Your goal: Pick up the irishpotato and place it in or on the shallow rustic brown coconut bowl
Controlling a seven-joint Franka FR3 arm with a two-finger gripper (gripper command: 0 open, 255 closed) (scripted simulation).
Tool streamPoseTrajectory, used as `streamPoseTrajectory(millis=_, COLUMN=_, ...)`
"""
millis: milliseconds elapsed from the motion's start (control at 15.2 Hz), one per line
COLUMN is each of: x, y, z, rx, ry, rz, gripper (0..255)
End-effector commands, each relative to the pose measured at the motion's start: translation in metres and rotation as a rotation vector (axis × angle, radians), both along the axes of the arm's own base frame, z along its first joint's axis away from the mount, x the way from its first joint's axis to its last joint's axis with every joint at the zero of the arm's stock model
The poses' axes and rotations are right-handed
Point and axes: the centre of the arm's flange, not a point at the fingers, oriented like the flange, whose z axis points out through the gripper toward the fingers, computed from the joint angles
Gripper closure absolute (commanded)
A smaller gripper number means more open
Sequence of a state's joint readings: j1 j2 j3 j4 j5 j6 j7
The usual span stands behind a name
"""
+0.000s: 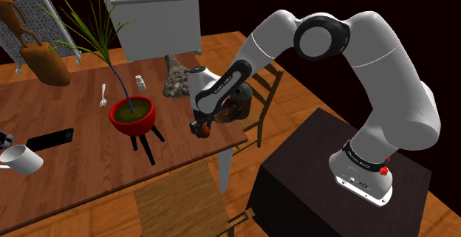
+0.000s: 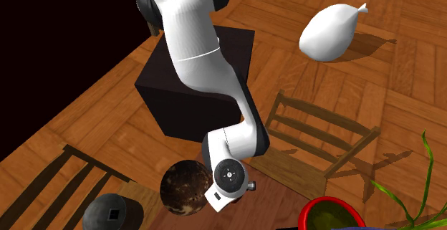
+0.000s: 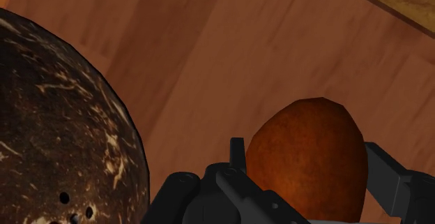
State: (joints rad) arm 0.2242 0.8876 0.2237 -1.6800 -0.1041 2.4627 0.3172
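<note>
Black gripper (image 3: 311,165) low over the wooden table (image 3: 244,62), fingers partway closed and clasping the reddish-brown potato (image 3: 307,135) between them, dark speckled coconut bowl (image 3: 56,125) just beside the gripper, apart from the potato.

Clutter on a wooden table (image 1: 74,184)
A red plant pot (image 1: 133,114) on black legs stands near a fork (image 1: 103,94) and small shaker (image 1: 139,83); a white mug (image 1: 24,159) sits apart.

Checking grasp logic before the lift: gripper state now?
Gripper: shut on the brown potato, its fingers clasping it on both sides.
</note>
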Motion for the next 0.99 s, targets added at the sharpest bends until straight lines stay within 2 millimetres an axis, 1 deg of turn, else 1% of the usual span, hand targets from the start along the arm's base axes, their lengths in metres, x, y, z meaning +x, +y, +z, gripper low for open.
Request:
streamPoseTrajectory(millis=0, x=0.000, y=0.000, z=0.008, rx=0.000, ry=0.000, rz=0.000, gripper=255)
streamPoseTrajectory(millis=924, x=0.000, y=0.000, z=0.082, rx=0.000, ry=0.000, rz=0.000, gripper=255)
